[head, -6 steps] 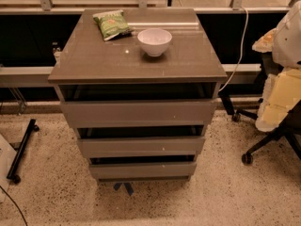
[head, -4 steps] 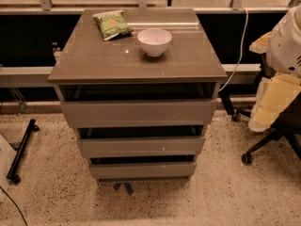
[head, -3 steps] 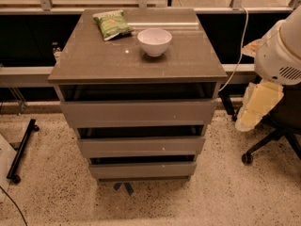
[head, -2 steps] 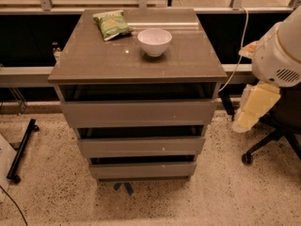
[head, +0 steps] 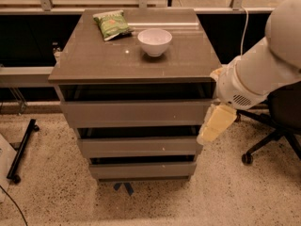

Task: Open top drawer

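The top drawer [head: 136, 112] is the widest grey-brown flat front of three stacked fronts, just below the cabinet's top. It sits flush with a dark gap above it. My gripper [head: 212, 126] hangs from the white arm at the right. It is cream-coloured, points down and left, and lies beside the right end of the top drawer front, near the cabinet's right corner.
A white bowl [head: 154, 41] and a green snack bag [head: 112, 24] lie on the cabinet top [head: 94, 60]. Two narrower drawers [head: 136, 146] sit below. An office chair [head: 277, 126] stands at the right. A black stand leg [head: 21, 149] lies on the floor at left.
The arm and gripper have swung left from the frame's right edge toward the cabinet's right side and lowered to the level of the top drawer. The drawers have not moved.
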`<state>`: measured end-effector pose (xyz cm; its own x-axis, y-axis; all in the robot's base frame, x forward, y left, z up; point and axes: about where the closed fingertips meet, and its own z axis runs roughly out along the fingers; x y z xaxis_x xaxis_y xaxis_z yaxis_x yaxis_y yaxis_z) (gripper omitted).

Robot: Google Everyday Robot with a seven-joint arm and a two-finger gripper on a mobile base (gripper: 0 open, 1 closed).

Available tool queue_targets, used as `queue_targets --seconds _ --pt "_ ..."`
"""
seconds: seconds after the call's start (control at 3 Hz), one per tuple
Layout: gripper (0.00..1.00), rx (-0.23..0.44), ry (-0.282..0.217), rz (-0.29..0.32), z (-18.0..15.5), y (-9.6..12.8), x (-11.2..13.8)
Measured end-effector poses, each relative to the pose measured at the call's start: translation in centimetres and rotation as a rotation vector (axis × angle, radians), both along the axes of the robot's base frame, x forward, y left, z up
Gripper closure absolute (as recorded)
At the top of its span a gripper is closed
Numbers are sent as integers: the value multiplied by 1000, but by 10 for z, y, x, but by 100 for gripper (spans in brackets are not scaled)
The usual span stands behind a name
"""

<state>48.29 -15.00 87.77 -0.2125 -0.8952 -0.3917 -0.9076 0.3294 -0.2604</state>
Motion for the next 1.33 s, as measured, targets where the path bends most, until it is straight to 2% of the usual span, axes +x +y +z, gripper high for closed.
queue_targets --seconds 0.33,0.67,1.0,1.33 --pt "0 44 -3 -13 -28 18 17" --pt "0 76 20 -34 -66 30 36" --pt "0 98 72 -47 -102 32 55" --pt "0 104 89 -49 -113 33 59"
